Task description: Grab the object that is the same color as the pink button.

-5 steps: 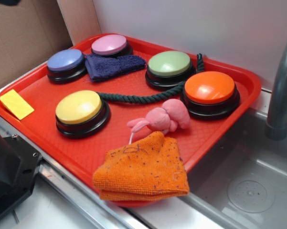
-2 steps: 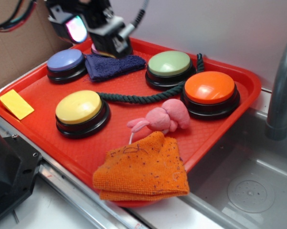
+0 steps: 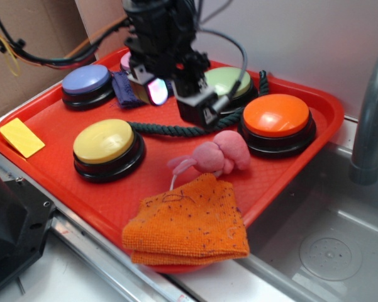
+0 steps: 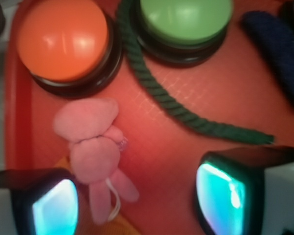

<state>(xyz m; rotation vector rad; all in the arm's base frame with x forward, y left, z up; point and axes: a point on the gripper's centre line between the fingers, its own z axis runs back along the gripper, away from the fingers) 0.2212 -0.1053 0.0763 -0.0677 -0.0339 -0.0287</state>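
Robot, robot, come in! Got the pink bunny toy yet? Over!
Gripper open, empty, above the tray. Pink plush toy not grabbed, lying by the orange button. Green rope close by, not touching it.

exterior looks down obliquely across the red tray [image 3: 314, 94]; wrist peers straight down, close; both share it.

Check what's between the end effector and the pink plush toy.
Only bare red tray. In the wrist view the pink plush toy lies between the open end effector fingers, nearer the left one. The green rope runs farther off.
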